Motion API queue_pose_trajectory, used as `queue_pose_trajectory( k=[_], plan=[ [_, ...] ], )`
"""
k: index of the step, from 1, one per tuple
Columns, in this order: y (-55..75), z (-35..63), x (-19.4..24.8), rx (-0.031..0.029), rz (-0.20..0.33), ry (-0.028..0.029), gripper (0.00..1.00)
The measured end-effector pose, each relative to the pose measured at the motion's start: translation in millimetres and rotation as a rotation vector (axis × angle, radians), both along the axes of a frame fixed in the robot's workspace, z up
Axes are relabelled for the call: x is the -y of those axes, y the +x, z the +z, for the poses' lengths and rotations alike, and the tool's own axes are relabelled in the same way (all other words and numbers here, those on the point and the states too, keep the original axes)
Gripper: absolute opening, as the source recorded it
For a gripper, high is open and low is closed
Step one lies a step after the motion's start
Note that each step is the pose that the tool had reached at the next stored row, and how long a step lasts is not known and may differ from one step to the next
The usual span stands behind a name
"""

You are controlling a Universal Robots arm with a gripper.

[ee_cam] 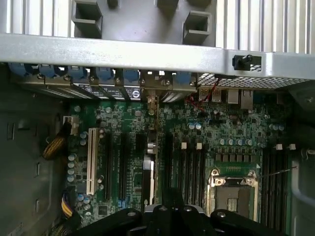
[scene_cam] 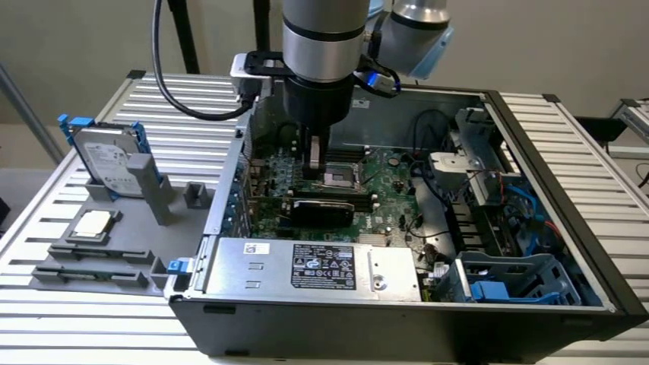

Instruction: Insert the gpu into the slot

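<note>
Exterior view — the gripper (scene_cam: 318, 169) reaches down into the open computer case (scene_cam: 548, 304), just above the green motherboard (scene_cam: 390, 194), and the black graphics card (scene_cam: 322, 211) stands on edge on the board directly below it; how far the jaws are open, or whether they touch the card, I cannot tell. A silver hard drive (scene_cam: 106, 161) sits well apart in a grey holder on the table (scene_cam: 81, 327), at the exterior view's left. Wrist view — the card (ee_cam: 149, 167) shows edge-on as a thin strip running between the black slot strips, two black slots away from a white slot (ee_cam: 91, 164), with the silver processor socket (ee_cam: 235, 194) off to one side.
</note>
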State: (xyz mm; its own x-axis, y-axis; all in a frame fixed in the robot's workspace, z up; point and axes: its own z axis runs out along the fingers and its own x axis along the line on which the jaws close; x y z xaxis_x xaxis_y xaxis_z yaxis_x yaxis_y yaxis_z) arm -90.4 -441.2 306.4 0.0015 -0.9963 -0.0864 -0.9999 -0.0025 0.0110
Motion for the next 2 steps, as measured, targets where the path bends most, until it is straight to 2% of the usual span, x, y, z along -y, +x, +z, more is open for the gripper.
queue_pose_trajectory(
  k=[2],
  plan=[
    [0.0, 0.0, 0.0, -0.0001, 0.000, 0.0000, 0.11]
  ],
)
